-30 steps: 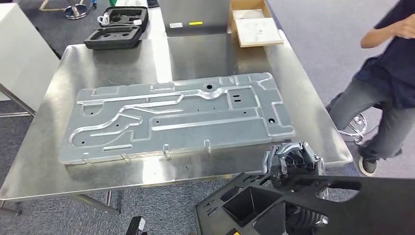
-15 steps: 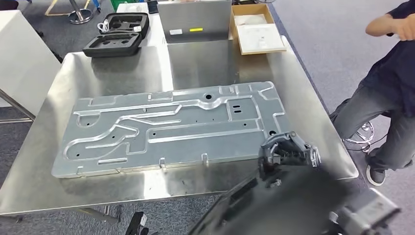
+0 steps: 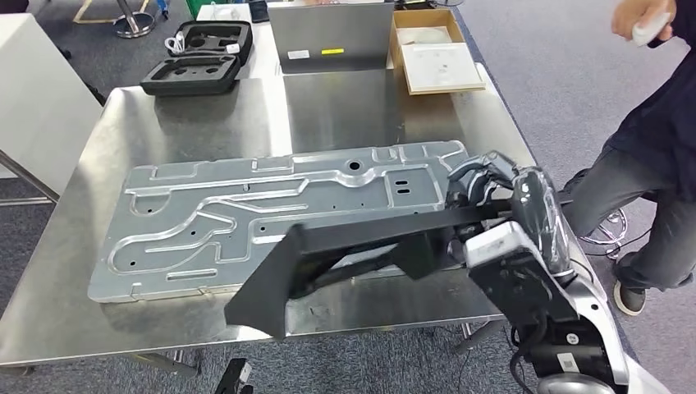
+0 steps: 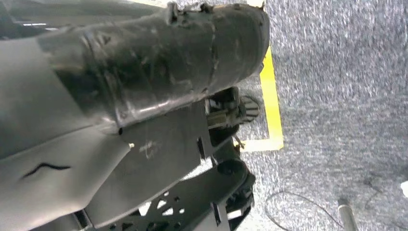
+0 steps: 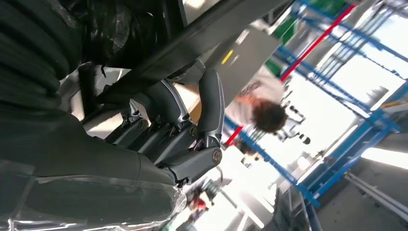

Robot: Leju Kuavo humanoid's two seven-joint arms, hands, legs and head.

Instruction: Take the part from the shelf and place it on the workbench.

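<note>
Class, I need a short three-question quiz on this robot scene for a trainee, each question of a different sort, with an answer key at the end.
1. True or false: the black part lies flat on the workbench.
2. Which hand holds the part: A left, B right?
3. Name the large thing already lying on the workbench.

Key: 1 false, it is held above the workbench. 2 B. 3 A stamped metal panel.

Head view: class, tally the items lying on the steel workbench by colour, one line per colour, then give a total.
Silver: 1, the stamped metal panel
Total: 1
</note>
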